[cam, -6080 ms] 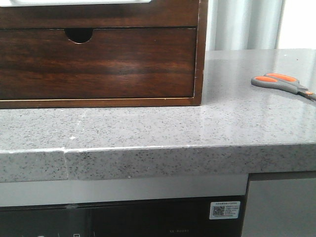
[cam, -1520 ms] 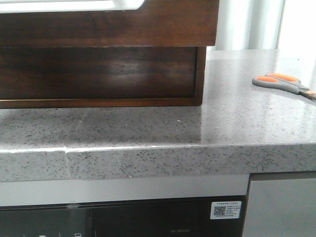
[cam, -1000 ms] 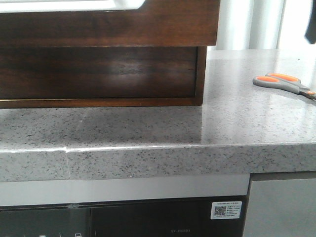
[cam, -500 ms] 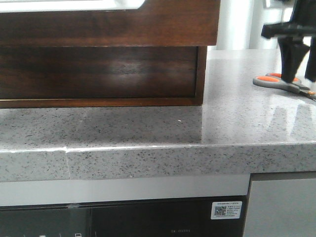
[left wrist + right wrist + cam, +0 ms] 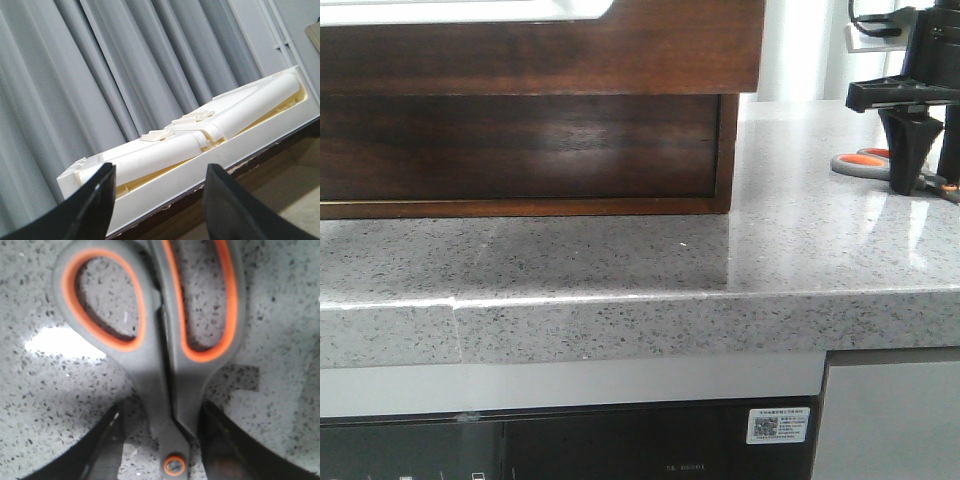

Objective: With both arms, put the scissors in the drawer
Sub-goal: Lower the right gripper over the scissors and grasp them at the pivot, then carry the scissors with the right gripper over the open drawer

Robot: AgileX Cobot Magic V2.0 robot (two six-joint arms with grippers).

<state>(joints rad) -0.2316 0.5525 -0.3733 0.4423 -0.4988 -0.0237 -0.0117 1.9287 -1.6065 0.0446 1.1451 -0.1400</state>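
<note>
**Right hand lands astride the scissors**

Where the far right of the table (image 5: 820,240) showed only the scissors (image 5: 862,160) earlier, the right hand (image 5: 927,185) has now come down over them. Half a second back its fingers still hung above the grey handles; in the front view their tips now reach the stone. The right wrist view shows one dark finger (image 5: 97,450) on each side of the neck just by the pivot screw, with a sliver of table visible on each side, so the hand is spread and has not yet clenched. The scissors lie flat on the table, well apart from the drawer (image 5: 535,45), which juts out over the cabinet's lower front, pulled open compared with six seconds ago. The left hand (image 5: 157,205) is released too, holding nothing, its fingers apart before white foam packing and grey curtains. The opening step looks done; closing on the neck seems next, and a grip that near the pivot could let the handles swing.
</note>
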